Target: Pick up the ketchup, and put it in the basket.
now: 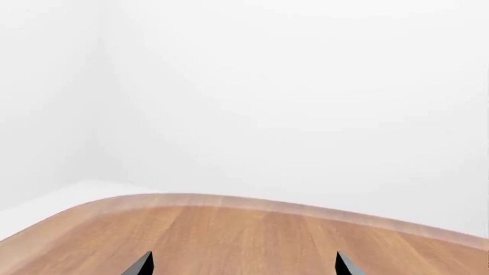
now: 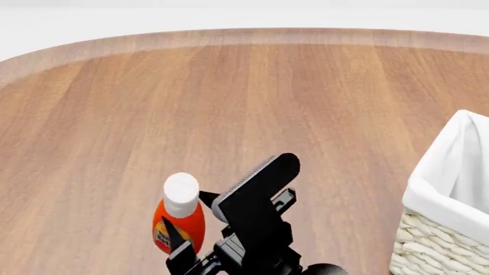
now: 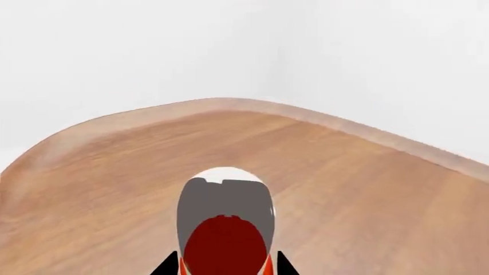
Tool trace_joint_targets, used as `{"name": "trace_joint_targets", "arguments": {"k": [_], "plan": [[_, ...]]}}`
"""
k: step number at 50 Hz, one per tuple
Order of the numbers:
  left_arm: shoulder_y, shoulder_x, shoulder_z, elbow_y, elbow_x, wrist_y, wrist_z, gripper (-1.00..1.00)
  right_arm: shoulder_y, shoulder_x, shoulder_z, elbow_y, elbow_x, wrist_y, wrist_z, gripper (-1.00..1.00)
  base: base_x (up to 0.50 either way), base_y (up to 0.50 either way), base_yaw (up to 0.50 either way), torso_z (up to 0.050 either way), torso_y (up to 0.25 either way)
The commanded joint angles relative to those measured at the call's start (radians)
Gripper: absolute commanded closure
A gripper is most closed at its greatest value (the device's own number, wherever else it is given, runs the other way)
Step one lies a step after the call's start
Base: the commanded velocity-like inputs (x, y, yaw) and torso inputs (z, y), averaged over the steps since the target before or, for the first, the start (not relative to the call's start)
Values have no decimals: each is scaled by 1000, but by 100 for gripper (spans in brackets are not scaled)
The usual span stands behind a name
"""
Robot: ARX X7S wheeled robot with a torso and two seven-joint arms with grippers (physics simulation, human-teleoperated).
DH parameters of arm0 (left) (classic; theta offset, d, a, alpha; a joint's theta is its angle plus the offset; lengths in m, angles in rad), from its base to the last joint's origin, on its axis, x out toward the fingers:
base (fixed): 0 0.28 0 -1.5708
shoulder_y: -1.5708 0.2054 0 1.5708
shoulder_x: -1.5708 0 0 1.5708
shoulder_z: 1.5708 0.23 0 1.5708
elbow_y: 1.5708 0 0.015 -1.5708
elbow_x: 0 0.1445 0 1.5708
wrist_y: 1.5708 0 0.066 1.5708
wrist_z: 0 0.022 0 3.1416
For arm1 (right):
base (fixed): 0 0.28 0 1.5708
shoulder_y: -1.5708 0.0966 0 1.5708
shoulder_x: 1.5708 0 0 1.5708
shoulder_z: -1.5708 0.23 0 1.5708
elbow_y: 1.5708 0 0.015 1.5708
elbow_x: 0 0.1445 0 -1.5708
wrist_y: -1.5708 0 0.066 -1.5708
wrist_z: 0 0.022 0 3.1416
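The ketchup (image 2: 180, 213) is a small orange-red bottle with a white cap, upright at the near middle-left of the wooden table in the head view. My right gripper (image 2: 189, 219) has one black finger on each side of it and is closed on its body. In the right wrist view the ketchup (image 3: 224, 229) fills the gap between the fingertips of the right gripper (image 3: 225, 264). The basket (image 2: 432, 246), cream wicker with a white liner, stands at the near right edge of the head view, partly cut off. My left gripper (image 1: 243, 264) is open and empty over bare table, and is out of the head view.
The wooden table (image 2: 244, 103) has a rounded far edge with white floor and walls beyond it. The same edge shows in the left wrist view (image 1: 229, 200) and the right wrist view (image 3: 229, 106). Bare tabletop lies between the bottle and the basket.
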State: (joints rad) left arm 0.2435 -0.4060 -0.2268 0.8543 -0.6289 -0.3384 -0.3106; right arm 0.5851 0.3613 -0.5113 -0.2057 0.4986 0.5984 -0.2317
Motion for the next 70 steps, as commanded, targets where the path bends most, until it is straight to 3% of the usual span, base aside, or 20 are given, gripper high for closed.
{"name": "trace_joint_targets", "arguments": {"k": [1,11,29,57,70], "plan": [[-8,-7,1,10,-7,-4,-10,-100,38,69,106,-252,64,148,123,100,0,0,0,0,0],[-13,-9,9,8,-7,0,-10,-100,180,101,240,-412,216,380,233,100,0,0,0,0,1],[-33,-10,24,0,-13,-1,-18,-100,455,106,462,-451,434,687,397,100,0,0,0,0,0],[-30,-16,39,-1,-5,7,-26,-100,716,214,555,-274,492,952,561,100,0,0,0,0,0],[-23,-19,36,-11,-10,23,-18,-100,762,309,534,-159,537,935,625,100,0,0,0,0,0]]}}
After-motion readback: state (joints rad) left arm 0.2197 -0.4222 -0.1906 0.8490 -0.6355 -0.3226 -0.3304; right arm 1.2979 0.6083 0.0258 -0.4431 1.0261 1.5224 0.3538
